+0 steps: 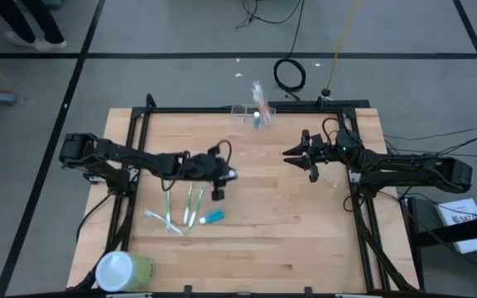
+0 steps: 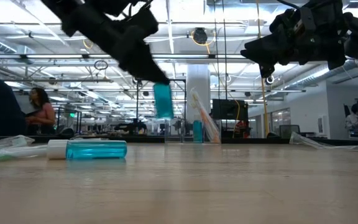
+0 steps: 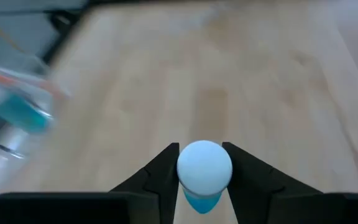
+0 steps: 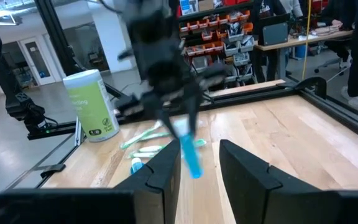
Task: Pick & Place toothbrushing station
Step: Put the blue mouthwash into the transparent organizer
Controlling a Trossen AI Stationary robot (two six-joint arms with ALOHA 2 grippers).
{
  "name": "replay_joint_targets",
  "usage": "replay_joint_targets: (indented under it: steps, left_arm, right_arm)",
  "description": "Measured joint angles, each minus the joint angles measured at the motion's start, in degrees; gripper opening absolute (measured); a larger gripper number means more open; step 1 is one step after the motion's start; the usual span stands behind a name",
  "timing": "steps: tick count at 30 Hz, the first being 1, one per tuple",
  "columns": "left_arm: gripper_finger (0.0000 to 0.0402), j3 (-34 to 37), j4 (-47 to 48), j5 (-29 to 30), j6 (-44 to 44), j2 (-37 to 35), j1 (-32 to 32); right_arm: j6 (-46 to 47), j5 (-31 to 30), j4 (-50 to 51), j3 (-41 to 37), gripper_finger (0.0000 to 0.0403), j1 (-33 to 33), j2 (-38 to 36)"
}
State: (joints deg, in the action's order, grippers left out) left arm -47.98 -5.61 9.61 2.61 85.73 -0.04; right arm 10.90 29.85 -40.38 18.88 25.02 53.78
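The toothbrushing station, a small clear plastic holder with low walls, sits at the wooden table's far edge, a toothbrush leaning out of it. Mid-table, the left gripper is clamped on a slim blue tube with a round white cap, lifted off the table and tilted. The right gripper hovers nearby, fingers apart, empty.

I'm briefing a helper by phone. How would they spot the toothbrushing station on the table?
Find the wooden table and go to its far edge, midway between the arms. The toothbrushing station is the small clear holder there, with a toothbrush leaning out, unlike the tall green cylinder at the near-left corner.
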Motion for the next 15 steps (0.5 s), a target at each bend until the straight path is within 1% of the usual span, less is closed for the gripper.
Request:
replay_joint_targets:
  steps: [2, 4, 6, 9, 13, 15]
  left_arm:
    - [0.0115, -1.5, 1.1, 1.4, 0.2, -0.8, 1.6]
    - [0.0104, -3.9, 0.3, 2.8, 1.3, -0.9, 3.2]
    - [0.0102, -6.1, 1.2, 3.9, 3.0, -0.9, 5.1]
    - [0.0103, -9.7, 1.0, 4.0, 4.3, -0.4, 8.6]
    - [0.0113, -13.4, 0.9, 4.0, 4.2, -0.5, 14.2]
    - [0.0109, -14.8, 0.5, 2.9, 4.1, -0.5, 17.5]
  right_arm:
    - [0.0, 0.0, -0.1, 0.0, 0.0104, 0.0, 0.0]
    - [0.2, 0.0, -0.1, 0.0, 0.0104, 0.0, 0.0]
    - [0.2, 0.0, -0.2, 0.0, 0.0104, 0.0, 0.0]
    - [0.4, 0.0, -0.6, 0.0, 0.0104, 0.0, 0.0]
    - [0.4, 0.0, -1.7, 0.0, 0.0104, 0.0, 0.0]
    - [0.3, 0.0, -3.5, 0.0, 0.0104, 0.0, 0.0]
